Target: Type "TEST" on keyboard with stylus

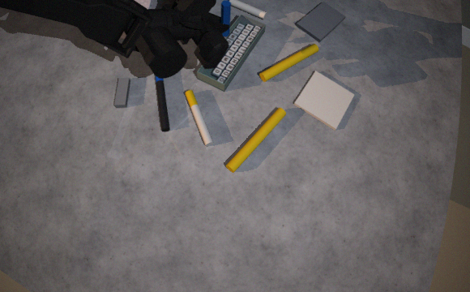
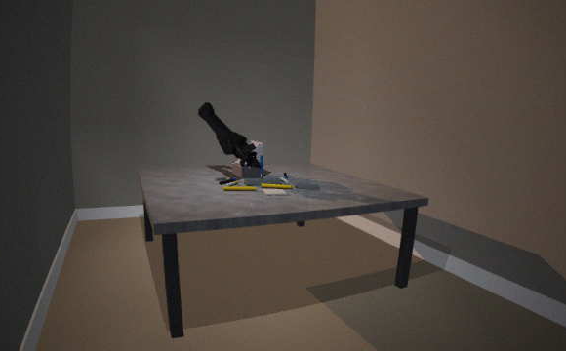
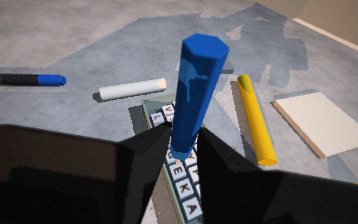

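The blue stylus (image 1: 225, 16) (image 2: 262, 165) (image 3: 200, 85) stands nearly upright, gripped near its lower end. My gripper (image 3: 185, 130) is shut on it, over the keyboard. The green-grey keyboard (image 1: 211, 81) with white keys lies under the fingers, and its keys show in the wrist view (image 3: 184, 188). In the wrist view the stylus's pale tip is at the upper edge of the E key, beside the G key; whether it touches a key cannot be told. The K and A keys show nearer the camera. The fingers and stylus hide several keys.
A white pen (image 1: 248, 9) (image 3: 132, 89) lies beyond the keyboard. A yellow stick (image 1: 288, 62) (image 3: 257, 122) and a white pad (image 1: 325, 100) (image 3: 325, 124) lie to its right. Another yellow stick (image 1: 256, 139), a yellow-white pen (image 1: 198, 118), a black pen (image 1: 162, 105) and a grey block (image 1: 121, 92) lie nearby.
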Robot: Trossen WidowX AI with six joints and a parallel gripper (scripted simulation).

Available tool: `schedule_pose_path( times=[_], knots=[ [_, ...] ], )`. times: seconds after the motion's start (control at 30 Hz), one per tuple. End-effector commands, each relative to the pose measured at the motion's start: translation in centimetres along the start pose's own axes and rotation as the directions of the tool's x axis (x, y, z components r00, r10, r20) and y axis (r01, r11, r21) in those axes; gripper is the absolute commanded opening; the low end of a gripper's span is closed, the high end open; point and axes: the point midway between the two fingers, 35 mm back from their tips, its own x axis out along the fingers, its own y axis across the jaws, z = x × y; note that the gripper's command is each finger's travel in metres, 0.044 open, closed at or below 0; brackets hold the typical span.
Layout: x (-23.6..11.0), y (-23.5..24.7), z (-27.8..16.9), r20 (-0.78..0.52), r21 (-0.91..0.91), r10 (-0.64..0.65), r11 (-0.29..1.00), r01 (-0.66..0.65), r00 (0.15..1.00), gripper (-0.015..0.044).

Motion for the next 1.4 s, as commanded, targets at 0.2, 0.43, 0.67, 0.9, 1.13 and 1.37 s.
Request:
schedule_pose_path(
  times=[0.2,0.43,0.67,0.9,1.13,1.37],
  knots=[
    [-0.1,-0.4,0.0,0.002,0.001,-0.004,1.000,0.004,1.000,0.0081],
    [0.1,-0.4,-0.4,0.002,0.001,-0.004,1.000,0.004,1.000,0.0081],
    [0.4,-0.4,-0.9,0.002,0.001,-0.004,1.000,0.004,1.000,0.0081],
    [0.6,-0.4,-1.3,0.001,0.001,-0.004,1.000,0.004,1.000,0.0081],
    [0.8,-0.4,-1.6,0.001,0.001,-0.004,1.000,0.004,1.000,0.0081],
    [0.9,-0.4,-1.8,0.001,0.001,-0.004,1.000,0.004,1.000,0.0081]
  ],
)
